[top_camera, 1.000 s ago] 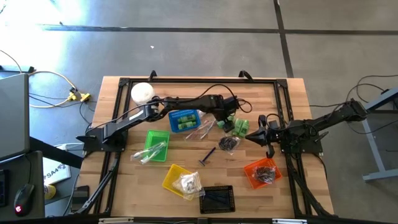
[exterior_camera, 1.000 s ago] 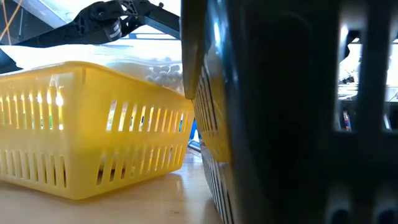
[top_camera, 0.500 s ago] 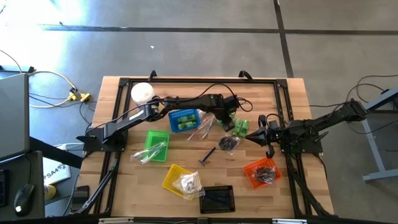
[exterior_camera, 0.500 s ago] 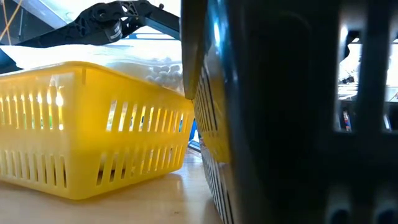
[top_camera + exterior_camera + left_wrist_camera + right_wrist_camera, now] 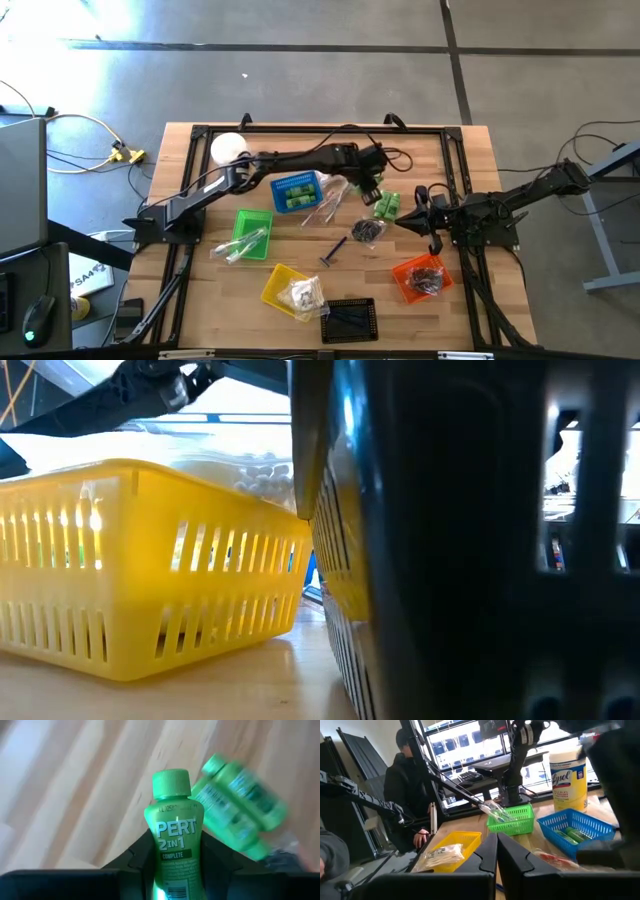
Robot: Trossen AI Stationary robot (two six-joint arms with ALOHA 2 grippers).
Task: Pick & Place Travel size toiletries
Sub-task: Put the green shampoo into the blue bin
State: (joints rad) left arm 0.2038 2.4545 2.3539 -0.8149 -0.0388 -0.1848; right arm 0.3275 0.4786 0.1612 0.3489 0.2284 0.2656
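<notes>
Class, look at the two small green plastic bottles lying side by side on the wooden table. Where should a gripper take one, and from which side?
Probably from straight above, at the neck just below the cap of one of the two small green plastic bottles, closing across it. Their bodies lie flat and seem to touch; the narrower necks leave room between.

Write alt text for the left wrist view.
The left tool grips a green Pert bottle, cap pointing away from the camera, above the wooden table. Two more green bottles lie just beyond it, blurred.
</notes>
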